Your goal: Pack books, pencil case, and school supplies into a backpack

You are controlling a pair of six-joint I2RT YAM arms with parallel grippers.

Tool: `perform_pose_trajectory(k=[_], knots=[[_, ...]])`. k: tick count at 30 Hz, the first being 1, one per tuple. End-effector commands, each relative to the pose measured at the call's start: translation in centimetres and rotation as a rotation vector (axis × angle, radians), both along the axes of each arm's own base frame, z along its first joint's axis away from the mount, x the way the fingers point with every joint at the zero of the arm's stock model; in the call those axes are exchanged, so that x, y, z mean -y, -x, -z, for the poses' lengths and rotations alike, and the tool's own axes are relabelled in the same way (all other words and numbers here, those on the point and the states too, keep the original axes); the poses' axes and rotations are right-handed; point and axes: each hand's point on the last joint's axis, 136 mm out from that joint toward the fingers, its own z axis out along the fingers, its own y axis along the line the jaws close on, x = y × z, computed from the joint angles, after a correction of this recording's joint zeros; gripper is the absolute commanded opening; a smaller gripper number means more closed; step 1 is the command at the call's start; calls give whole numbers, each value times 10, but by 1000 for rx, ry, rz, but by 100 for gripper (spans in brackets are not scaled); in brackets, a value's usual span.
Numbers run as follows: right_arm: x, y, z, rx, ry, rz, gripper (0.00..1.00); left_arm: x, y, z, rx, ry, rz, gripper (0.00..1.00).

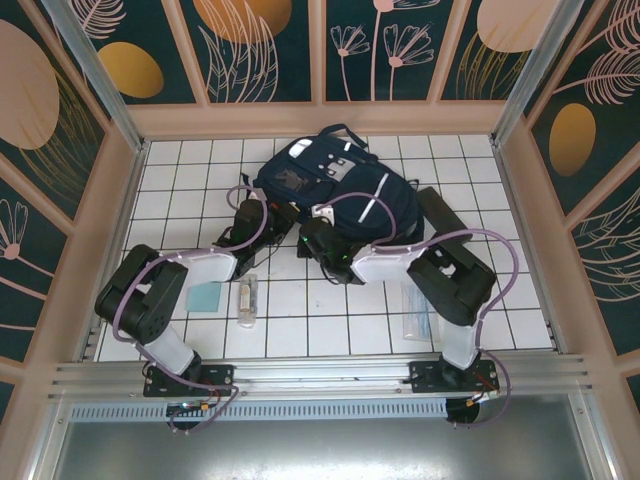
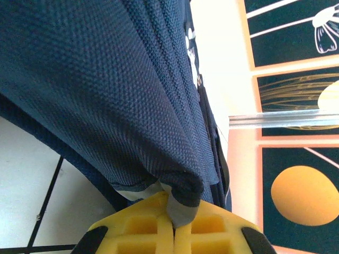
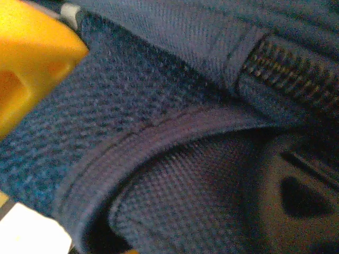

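The navy backpack (image 1: 335,185) lies at the back middle of the tiled table. My left gripper (image 1: 250,214) is at its left side, and its yellow fingers (image 2: 143,227) are shut on a fold of the navy fabric with grey edging (image 2: 183,209). At the bag's front edge my right gripper (image 1: 322,238) is pressed into the cloth. One of its fingers (image 3: 32,53) lies against a thick fabric rim (image 3: 122,153) beside a zipper (image 3: 288,69), and it is shut on that rim. Of the school supplies, a clear tube-like packet (image 1: 247,300), a pale-teal card (image 1: 205,296) and a clear sleeve (image 1: 415,318) lie on the tiles. A dark flat item, most likely a book, lies just right of the bag; the pencil case is out of view.
Pink-framed walls with dark floral panels (image 1: 260,50) close in the table on three sides. An aluminium rail (image 1: 320,375) runs along the near edge by the arm bases.
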Motion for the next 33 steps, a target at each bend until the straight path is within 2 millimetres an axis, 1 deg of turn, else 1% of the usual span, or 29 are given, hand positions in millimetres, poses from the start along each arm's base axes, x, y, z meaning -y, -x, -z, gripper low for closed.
perform_pose_trajectory(k=[1, 4, 7, 11, 14, 18, 21, 33], knots=[[3, 24, -4, -136, -110, -103, 0, -5, -26, -22, 98, 3, -34, 0], [16, 33, 5, -182, -97, -115, 0, -6, -29, -26, 110, 1, -33, 0], [22, 44, 12, -245, -100, -157, 0, -6, -32, -27, 112, -8, -34, 0], [30, 52, 11, -279, -95, -171, 0, -9, -34, -26, 113, -12, -41, 0], [37, 55, 10, -296, -81, -169, 0, -12, -36, -26, 112, -14, -47, 0], [48, 58, 15, -315, -45, -167, 0, -15, -37, -27, 118, -17, -48, 0], [59, 60, 18, -320, 8, -165, 0, -16, -39, -29, 122, -24, -45, 0], [98, 68, 28, -370, 128, -185, 0, -35, -46, -27, 126, -88, -52, 0]])
